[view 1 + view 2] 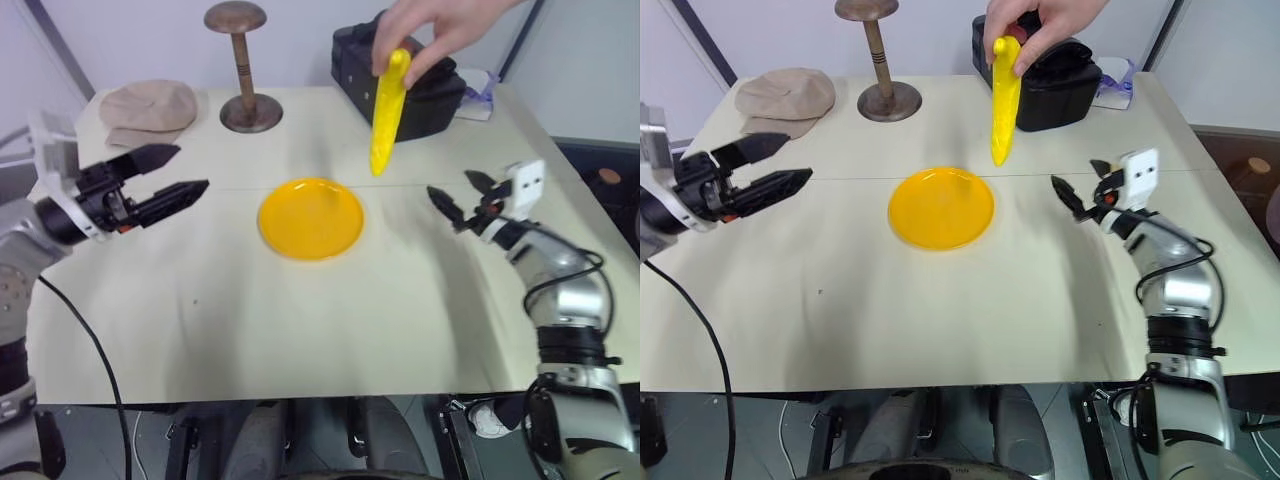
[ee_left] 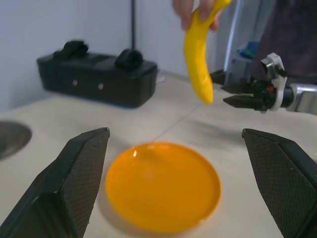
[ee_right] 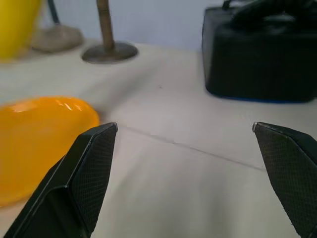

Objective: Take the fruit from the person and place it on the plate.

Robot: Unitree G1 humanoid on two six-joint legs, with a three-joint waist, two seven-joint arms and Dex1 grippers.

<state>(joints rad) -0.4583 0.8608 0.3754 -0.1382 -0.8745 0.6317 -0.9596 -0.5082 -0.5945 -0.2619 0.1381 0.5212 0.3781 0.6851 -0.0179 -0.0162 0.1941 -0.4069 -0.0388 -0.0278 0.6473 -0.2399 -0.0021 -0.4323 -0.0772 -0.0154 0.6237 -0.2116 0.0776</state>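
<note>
The banana (image 1: pixel 388 110) hangs near-vertical from the person's hand (image 1: pixel 435 30) at the plate's (image 1: pixel 311 218) one o'clock, nearer the wide-open right gripper (image 1: pixel 462 200) than the equally wide left gripper (image 1: pixel 170 178).

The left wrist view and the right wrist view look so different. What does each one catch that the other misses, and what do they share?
The left wrist view catches the person's fingers dangling the banana above the table, plus the right gripper beyond it, open. The right wrist view catches the wooden hat stand, with a yellow blur at one edge, likely the banana. Both share the yellow plate, bare, the black case behind it, the pale table, and each camera's own two black fingers spread wide.
</note>
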